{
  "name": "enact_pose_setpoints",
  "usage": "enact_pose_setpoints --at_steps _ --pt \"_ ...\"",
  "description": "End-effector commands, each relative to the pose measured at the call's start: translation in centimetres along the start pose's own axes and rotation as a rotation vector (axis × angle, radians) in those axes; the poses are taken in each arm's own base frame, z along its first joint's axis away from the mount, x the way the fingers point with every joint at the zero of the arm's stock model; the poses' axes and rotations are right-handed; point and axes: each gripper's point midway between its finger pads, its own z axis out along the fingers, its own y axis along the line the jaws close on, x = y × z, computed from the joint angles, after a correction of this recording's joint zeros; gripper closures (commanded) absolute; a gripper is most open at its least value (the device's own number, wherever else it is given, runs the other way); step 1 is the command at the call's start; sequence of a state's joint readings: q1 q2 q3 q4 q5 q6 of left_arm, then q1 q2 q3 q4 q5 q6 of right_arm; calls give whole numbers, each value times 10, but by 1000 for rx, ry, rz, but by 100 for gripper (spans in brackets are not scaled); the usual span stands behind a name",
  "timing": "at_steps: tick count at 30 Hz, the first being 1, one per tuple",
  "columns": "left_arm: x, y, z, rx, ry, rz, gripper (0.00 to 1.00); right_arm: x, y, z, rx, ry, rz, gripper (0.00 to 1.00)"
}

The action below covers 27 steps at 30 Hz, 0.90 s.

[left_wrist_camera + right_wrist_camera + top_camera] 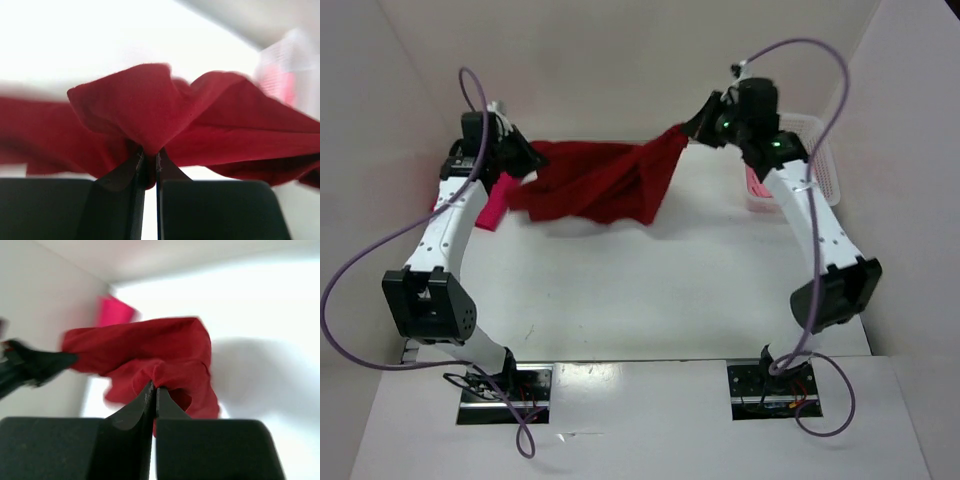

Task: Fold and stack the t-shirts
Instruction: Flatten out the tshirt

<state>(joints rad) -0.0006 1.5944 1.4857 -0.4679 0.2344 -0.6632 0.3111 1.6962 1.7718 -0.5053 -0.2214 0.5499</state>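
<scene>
Early in the job, by the look of it: a dark crimson t-shirt (595,185) hangs stretched between the two end effectors at the far side of the bench (650,290); nothing here shows a finished fold, and no stack is to be seen.

The left end effector (525,160) is pressed together on a bunched edge of the cloth, the fabric welling up over its fingertips in the wrist view; the right end effector (692,128) pinches the opposite edge just as tightly, its jaws nearly meeting with a fold of red caught in them.

The shirt sags from both grips, creased and uneven, with its lower part hanging clear of the bench between them; it would seem to need spreading flat before any folding can begin.

A magenta t-shirt (494,207) lies just below and beside the left end effector, partly hidden by that arm; whether it is folded cannot be told.

Something pink, likely the pink t-shirt (756,186), sits in the white mesh basket (825,160) just behind and to the outside of the right end effector, so two garments look to be waiting their turn.

Both arms reach well forward from their bases, elbows bent outward and forearms angled inward; the right end effector is held higher than the left.
</scene>
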Motion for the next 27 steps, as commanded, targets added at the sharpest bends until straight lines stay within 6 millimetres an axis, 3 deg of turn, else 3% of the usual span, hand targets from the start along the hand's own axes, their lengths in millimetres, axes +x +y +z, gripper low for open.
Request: enact_pose_setpoints --at_steps 1,3,5,7,8,9,10,11,12,13,15,16,17,18,19,20,21,22,24,25,27 --pt "-63 -58 -65 164 -181 24 100 -55 83 -94 -252 -135 -60 99" --pt "-78 -68 -90 201 -235 26 100 -62 108 -131 -336 -174 -69 99" --pt "-88 -70 -110 234 -272 21 100 -51 118 -159 -412 -159 -61 99" --pt "-96 -70 -121 247 -311 29 99 -27 122 -176 -478 -105 -48 99" --pt "-93 -62 -118 237 -298 18 99 3 101 -161 -440 -27 15 99" --pt "-90 -62 -117 240 -285 28 99 16 98 -178 -445 -31 23 99" --pt "-90 -53 -114 221 -282 26 99 32 87 -175 -425 -4 38 99" --pt "-89 -48 -111 215 -267 17 99 72 56 -156 -353 96 101 99" --pt "-86 -44 -108 209 -258 12 99 84 35 -159 -299 97 131 99" --pt "-83 -39 -101 198 -244 17 99 116 4 -146 -228 166 183 99" --pt "-75 -28 -85 177 -204 9 96 130 -41 -137 -108 138 227 99" --pt "-63 -14 -70 150 -162 11 94 155 -70 -129 -38 181 256 99" --pt "-51 -14 -55 152 -141 33 86 162 -89 -123 13 181 260 99" --pt "-36 -3 -39 126 -105 31 78 188 -114 -112 91 242 286 99" --pt "-18 16 -19 92 -48 4 70 199 -127 -108 128 266 299 97" --pt "14 42 0 42 37 -35 61 211 -131 -106 132 308 318 94" --pt "28 55 10 17 80 -56 46 224 -140 -102 155 342 336 91" --pt "43 68 21 -10 125 -77 44 224 -140 -102 155 342 336 79" --pt "62 87 24 -43 162 -106 39 223 -142 -102 165 321 345 64" --pt "57 87 16 -48 134 -112 35 222 -143 -102 173 316 344 51" --pt "57 89 9 -75 119 -110 33 214 -144 -102 189 295 335 44"
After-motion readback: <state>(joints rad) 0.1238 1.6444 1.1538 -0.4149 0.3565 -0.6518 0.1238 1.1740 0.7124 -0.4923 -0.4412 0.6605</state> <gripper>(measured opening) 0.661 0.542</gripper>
